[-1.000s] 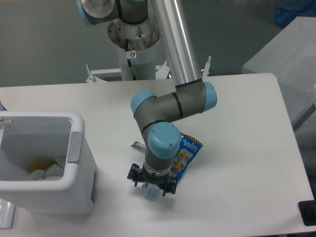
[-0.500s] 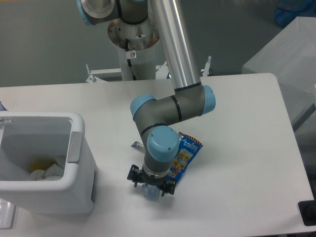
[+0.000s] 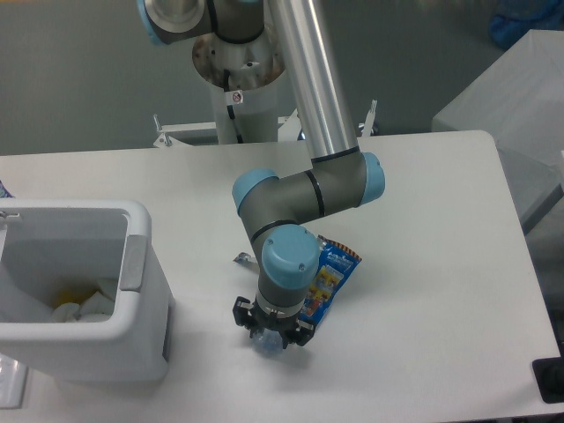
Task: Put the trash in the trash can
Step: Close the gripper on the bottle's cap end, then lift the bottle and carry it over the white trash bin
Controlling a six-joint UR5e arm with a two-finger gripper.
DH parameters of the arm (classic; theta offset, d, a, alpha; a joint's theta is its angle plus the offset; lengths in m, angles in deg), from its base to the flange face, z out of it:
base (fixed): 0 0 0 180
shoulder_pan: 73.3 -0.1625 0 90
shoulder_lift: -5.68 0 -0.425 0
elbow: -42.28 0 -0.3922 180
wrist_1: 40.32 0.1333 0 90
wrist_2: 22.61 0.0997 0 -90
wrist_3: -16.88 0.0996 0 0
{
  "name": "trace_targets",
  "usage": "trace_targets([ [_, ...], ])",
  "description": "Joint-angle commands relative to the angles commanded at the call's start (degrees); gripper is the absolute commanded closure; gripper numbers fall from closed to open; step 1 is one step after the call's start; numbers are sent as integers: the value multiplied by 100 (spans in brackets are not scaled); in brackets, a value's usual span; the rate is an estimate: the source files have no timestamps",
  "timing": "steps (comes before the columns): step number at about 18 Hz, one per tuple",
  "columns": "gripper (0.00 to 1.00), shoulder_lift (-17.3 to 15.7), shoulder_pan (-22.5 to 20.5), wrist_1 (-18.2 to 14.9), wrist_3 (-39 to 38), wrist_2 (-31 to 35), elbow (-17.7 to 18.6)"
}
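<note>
Gripper (image 3: pixel 270 334) narrowing since a second ago: black fingers, then splayed wide either side of the crushed clear bottle (image 3: pixel 267 342), now drawn in and seeming to be pressing on it. Judging this as the grasp closing on the bottle, though actual contact not fully resolvable from this view. Wrist sitting at the same height as half a second back, no lift yet. Meaning for task: first piece of trash being secured, carry to bin not begun.

Bottle lying on the white table (image 3: pixel 423 264) directly under the wrist, mostly hidden by it. Blue snack wrapper (image 3: pixel 331 273) lying flat just beside the gripper on its right in the picture, partly tucked under the wrist housing; possibly getting dragged if the lift goes crooked. Small silver foil scrap (image 3: pixel 244 258) lying just behind the arm, apart from the bottle. Trash can (image 3: pixel 137 264) standing at the left edge of the table, open-topped, already holding some pale crumpled bits with something yellow. Nothing standing between gripper and bin; tall bin wall needing clearance on the way over.
</note>
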Motion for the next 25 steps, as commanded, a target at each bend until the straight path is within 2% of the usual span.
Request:
trace_targets([
  [7, 40, -122, -9, -9, 26, 0, -9],
  [10, 40, -438, -35, 0, 18, -26, -149],
  [12, 40, -728, -114, -9, -35, -70, -404],
  [16, 40, -1089, -298, 17, -666, -473, -755],
  [22, 40, -1248, -440, 966, -1501, -1309, -1256],
  [25, 40, -1371, -387, 1072, -1564, -1659, -1415],
])
